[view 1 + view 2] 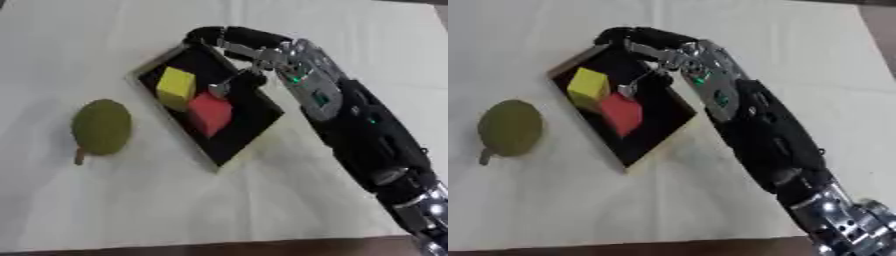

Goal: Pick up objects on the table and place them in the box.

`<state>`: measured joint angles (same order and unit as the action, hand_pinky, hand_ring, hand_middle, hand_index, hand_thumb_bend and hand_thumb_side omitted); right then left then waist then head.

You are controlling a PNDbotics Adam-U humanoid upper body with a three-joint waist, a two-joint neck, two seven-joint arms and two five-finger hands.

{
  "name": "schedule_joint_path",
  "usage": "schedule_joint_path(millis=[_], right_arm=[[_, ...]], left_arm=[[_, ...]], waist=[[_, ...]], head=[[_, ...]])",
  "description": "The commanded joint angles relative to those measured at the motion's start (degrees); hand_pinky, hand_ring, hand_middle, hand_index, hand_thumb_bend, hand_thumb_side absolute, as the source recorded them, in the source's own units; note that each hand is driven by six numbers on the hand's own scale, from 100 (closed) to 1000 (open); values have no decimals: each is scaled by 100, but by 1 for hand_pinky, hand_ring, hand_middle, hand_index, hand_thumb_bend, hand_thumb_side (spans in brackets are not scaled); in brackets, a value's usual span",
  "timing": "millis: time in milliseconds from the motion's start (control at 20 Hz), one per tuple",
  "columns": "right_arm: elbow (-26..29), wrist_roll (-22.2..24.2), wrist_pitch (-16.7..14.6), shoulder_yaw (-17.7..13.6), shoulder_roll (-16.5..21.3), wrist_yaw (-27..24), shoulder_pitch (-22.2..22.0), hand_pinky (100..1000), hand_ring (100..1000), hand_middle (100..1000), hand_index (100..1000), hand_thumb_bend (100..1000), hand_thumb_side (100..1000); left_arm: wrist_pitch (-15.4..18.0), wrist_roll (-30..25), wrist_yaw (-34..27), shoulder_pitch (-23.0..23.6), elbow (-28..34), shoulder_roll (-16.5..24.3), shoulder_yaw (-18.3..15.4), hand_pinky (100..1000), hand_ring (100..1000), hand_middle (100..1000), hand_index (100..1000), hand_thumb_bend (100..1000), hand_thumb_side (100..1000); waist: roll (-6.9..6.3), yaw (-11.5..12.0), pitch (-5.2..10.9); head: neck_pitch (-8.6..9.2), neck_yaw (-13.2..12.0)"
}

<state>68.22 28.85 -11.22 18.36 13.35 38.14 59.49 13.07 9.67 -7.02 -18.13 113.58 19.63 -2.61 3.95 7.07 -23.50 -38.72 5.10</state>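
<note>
A shallow black box (248, 125) with a pale rim lies askew in the middle of the white table. Inside it a yellow cube (176, 86) sits next to a red cube (210, 113), the two touching. My right arm comes in from the lower right and my right hand (238, 41) hovers over the box's far corner. Its fingers stretch out to the left with nothing in them, and the thumb (220, 88) points down just above the red cube. A green, pear-like fruit (101, 126) with a short stem lies on the table left of the box.
The white table cover (105, 210) runs to a brown front edge (219, 248). My right forearm (367, 130) crosses the table right of the box.
</note>
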Motion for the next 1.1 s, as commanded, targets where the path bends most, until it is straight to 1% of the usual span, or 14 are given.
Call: schedule_joint_path(millis=[50, 200, 250, 300, 350, 400, 450, 550, 700, 850, 950, 1100], right_arm=[[200, -43, 127, -100, 79, -209, 78, 1000, 1000, 1000, 1000, 100, 160], [567, -24, 303, -196, 229, -590, 84, 1000, 1000, 1000, 1000, 100, 106], [731, -11, 361, -227, 314, -721, 90, 1000, 1000, 1000, 1000, 100, 105], [896, 7, 425, -255, 403, -854, 88, 1000, 1000, 1000, 1000, 100, 127], [1067, 3, 477, -293, 496, -954, 84, 1000, 1000, 1000, 1000, 100, 270], [1223, -8, 533, -335, 581, -1132, 64, 1000, 1000, 995, 1000, 100, 309], [1363, -24, 589, -377, 670, -1314, 42, 1000, 996, 951, 990, 100, 402], [1592, -62, 739, -490, 761, -1682, 56, 1000, 987, 912, 949, 100, 436], [1800, -36, 899, -596, 838, -2126, 119, 1000, 988, 891, 926, 100, 452], [1991, -11, 959, -692, 1011, -2518, 127, 1000, 988, 881, 919, 100, 446], [2137, -45, 966, -751, 1159, -2769, 95, 1000, 987, 872, 913, 100, 426], [2483, -217, 981, -875, 1541, -3359, -47, 1000, 976, 852, 894, 100, 431]], left_arm=[[-19, 4, 23, -18, 101, 60, -34, 728, 730, 779, 805, 100, 549], [-22, 18, 24, -8, 101, 65, -43, 728, 730, 779, 805, 100, 551], [-23, 24, 25, -4, 101, 68, -46, 729, 730, 780, 805, 100, 552], [-23, 29, 26, -2, 101, 71, -48, 729, 730, 779, 805, 100, 552], [-23, 34, 28, -1, 101, 72, -49, 729, 730, 780, 805, 100, 553], [-24, 38, 29, 1, 101, 73, -51, 729, 730, 780, 805, 100, 553], [-26, 41, 31, 4, 101, 75, -53, 728, 730, 779, 805, 100, 553], [-31, 47, 34, 14, 101, 75, -55, 728, 731, 780, 805, 100, 554], [-40, 52, 37, 21, 101, 74, -54, 728, 731, 779, 805, 100, 554], [-40, 57, 41, 22, 101, 81, -55, 728, 732, 779, 806, 100, 553], [-39, 58, 45, 20, 101, 91, -54, 728, 733, 780, 806, 100, 551], [-23, 61, 54, -1, 101, 143, -47, 728, 733, 779, 805, 100, 547]], waist=[[-48, -6, 153], [-47, -22, 166], [-47, -30, 174], [-46, -37, 180], [-46, -44, 188], [-47, -51, 195], [-48, -60, 201], [-58, -78, 217], [-76, -112, 236], [-95, -148, 252], [-105, -168, 259], [-121, -202, 269]], head=[[25, -20], [9, -43], [4, -55], [1, -65], [-6, -80], [-11, -93], [-16, -113], [-35, -152], [-61, -210], [-80, -264], [-85, -298], [-99, -376]])
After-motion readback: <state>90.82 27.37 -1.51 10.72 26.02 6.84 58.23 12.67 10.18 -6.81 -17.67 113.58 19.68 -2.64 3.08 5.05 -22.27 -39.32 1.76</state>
